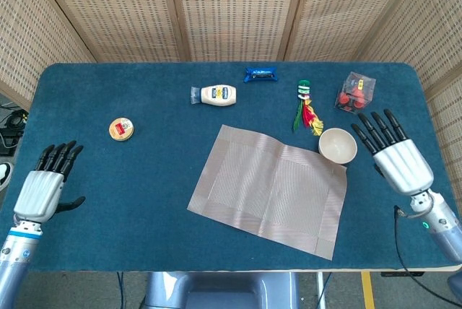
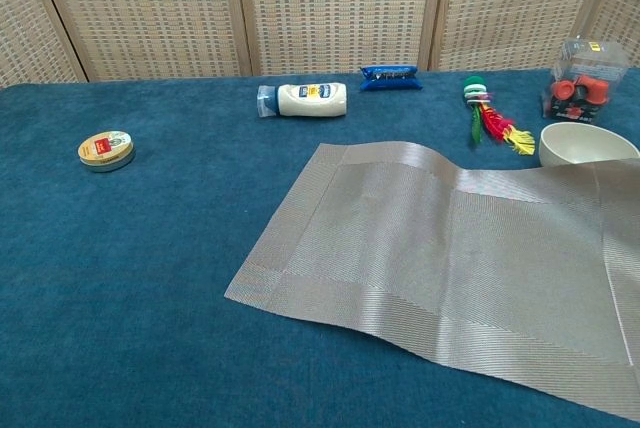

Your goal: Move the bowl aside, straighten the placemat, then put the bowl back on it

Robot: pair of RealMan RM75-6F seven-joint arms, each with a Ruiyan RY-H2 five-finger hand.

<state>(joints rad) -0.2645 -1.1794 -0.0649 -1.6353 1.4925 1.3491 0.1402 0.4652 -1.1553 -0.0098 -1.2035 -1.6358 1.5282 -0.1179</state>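
The grey woven placemat (image 1: 271, 189) (image 2: 450, 258) lies spread on the blue table, skewed, with a slight ripple near its far edge. The cream bowl (image 1: 338, 145) (image 2: 587, 145) stands upright off the mat, at its far right corner, touching or just beside the edge. My right hand (image 1: 395, 154) hovers open to the right of the bowl, fingers spread and pointing away, holding nothing. My left hand (image 1: 45, 185) is open at the table's near left edge, far from the mat. Neither hand shows in the chest view.
Along the far side lie a mayonnaise bottle (image 1: 215, 94), a blue packet (image 1: 260, 74), a red-green feathered toy (image 1: 306, 105) and a clear box with red parts (image 1: 355, 92). A round tin (image 1: 120, 129) sits at the left. The table (image 1: 144, 179) has bare blue cloth between tin and mat.
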